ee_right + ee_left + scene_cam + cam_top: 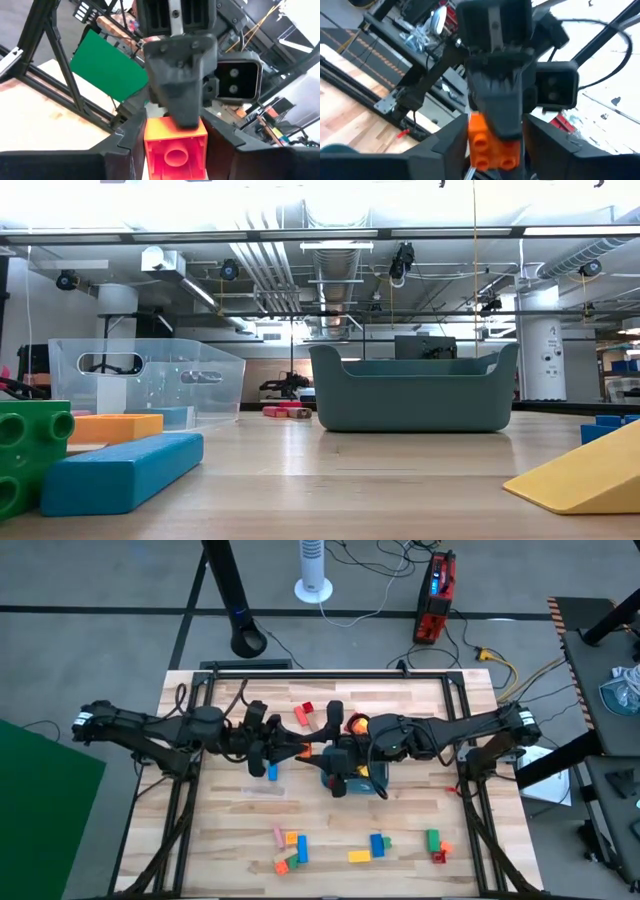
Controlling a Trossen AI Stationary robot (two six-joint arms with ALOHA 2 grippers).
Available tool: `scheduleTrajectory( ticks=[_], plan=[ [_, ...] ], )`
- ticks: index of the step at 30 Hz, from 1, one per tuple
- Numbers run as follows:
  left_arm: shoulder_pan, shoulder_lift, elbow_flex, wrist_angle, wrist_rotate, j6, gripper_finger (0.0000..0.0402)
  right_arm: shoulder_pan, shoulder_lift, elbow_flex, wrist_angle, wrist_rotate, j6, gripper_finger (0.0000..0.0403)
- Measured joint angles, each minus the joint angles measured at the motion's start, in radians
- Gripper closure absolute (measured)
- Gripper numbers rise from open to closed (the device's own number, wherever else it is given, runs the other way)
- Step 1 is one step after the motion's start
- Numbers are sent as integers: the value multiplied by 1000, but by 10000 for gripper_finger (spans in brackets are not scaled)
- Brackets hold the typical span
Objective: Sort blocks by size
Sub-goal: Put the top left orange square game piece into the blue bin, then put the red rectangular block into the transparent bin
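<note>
left gripper (pixel 306 751) clamps orange block (pixel 492 147) mid-table, nose to nose with right gripper (pixel 322 752), also pinching it | teal tray (pixel 378 778) beneath the right arm | loose blocks (pixel 375 846) along near edge | far-right table (pixel 440 700) bare

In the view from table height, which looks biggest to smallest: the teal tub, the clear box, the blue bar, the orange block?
1. Teal tub
2. Clear box
3. Blue bar, though it is nearest the camera, so its real size is unsure
4. Orange block

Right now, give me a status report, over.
Left tool and right tool both gripping one orange block, midair. Teal tray under right arm. Other blocks loose on table.
</note>
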Motion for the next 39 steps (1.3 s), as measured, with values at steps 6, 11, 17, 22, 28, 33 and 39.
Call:
scheduleTrajectory(
  ticks=[6,11,17,22,28,33,39],
  plan=[
    [19,-36,1,-69,-7,5,169,-4,-1,0,-105,118,49,268],
    [41,-103,1,-215,-7,5,144,-58,-3,-1,-352,128,314,266],
    [51,-176,3,-326,-17,1,141,-127,12,-100,-662,28,650,251],
    [50,-213,2,-423,-24,1,141,-142,27,-240,-664,-118,806,238],
    [50,-216,2,-449,-25,0,141,-143,31,-299,-652,-122,882,207],
    [50,-198,2,-464,-25,0,141,-146,23,-281,-647,-120,875,176],
    [50,-188,2,-470,-25,-19,141,-255,21,-245,-675,-91,1002,158]
  ],
)
